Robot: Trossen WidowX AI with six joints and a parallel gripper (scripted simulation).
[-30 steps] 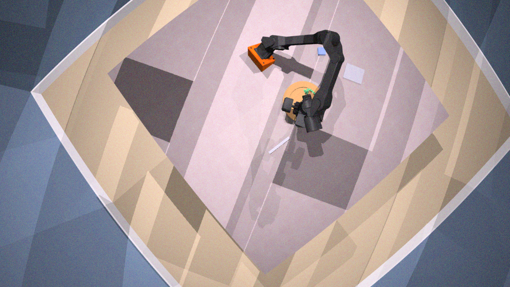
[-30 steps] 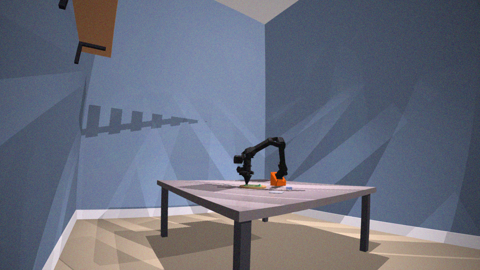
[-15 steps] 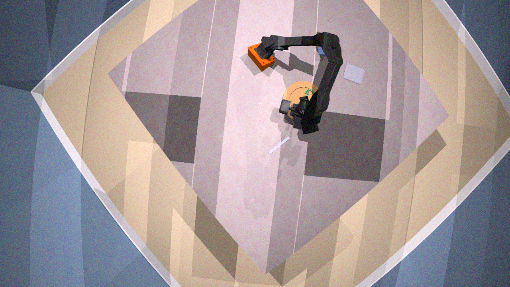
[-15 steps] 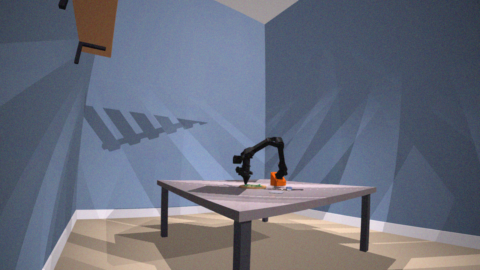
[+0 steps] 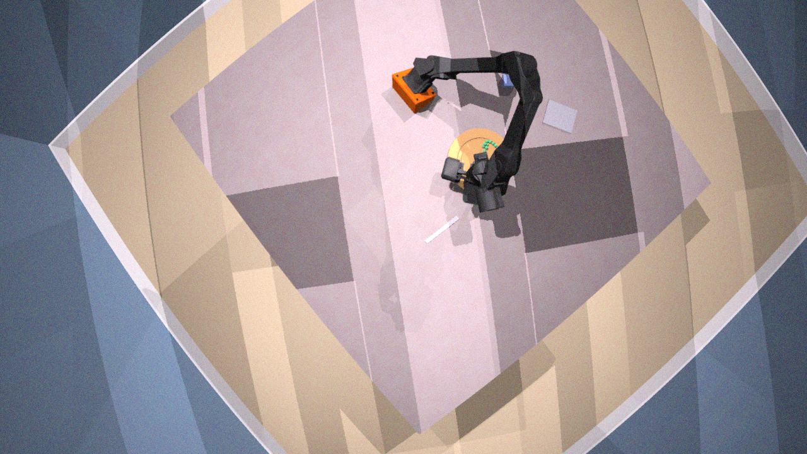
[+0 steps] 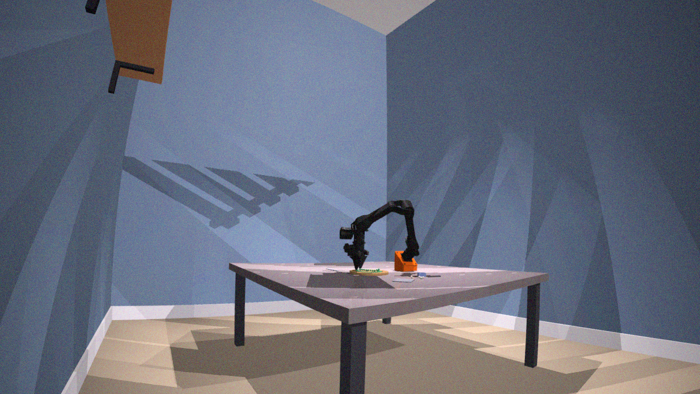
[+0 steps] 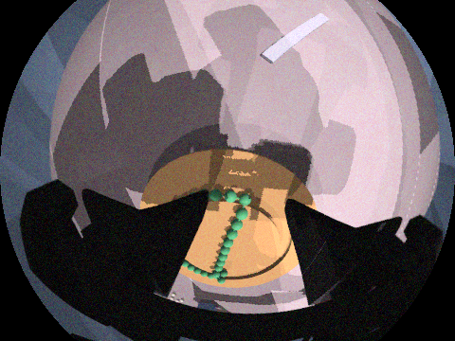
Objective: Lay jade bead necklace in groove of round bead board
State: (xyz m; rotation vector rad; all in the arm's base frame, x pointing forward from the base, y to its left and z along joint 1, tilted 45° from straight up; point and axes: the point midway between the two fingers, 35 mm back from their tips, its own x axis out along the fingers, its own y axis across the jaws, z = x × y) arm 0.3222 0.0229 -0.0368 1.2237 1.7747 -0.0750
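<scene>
The round tan bead board (image 5: pixel 479 133) (image 6: pixel 382 273) (image 7: pixel 172 182) lies on the table. The green jade bead necklace (image 5: pixel 488 145) (image 6: pixel 370 270) (image 7: pixel 232 234) lies on it. In the wrist view one run of beads cuts almost straight across the middle, inside the dark groove (image 7: pixel 251 276), whose right part is bare. Beads bend left at both ends of this run, partly hidden behind the left finger. My gripper (image 6: pixel 359 267) (image 7: pixel 247 201) is open, pointing down low over the board, with far-side beads showing between its fingertips and nothing gripped. The arm hides its tips in the top view.
A white strip (image 5: pixel 441 229) (image 7: pixel 296 38) lies beyond the board. A pale square plate (image 5: pixel 560 116) (image 6: pixel 403 280) and a small blue block (image 5: pixel 507 81) (image 6: pixel 421 274) lie on the arm's other side. The orange arm base (image 5: pixel 417 103) (image 6: pixel 405 267) stands on the table.
</scene>
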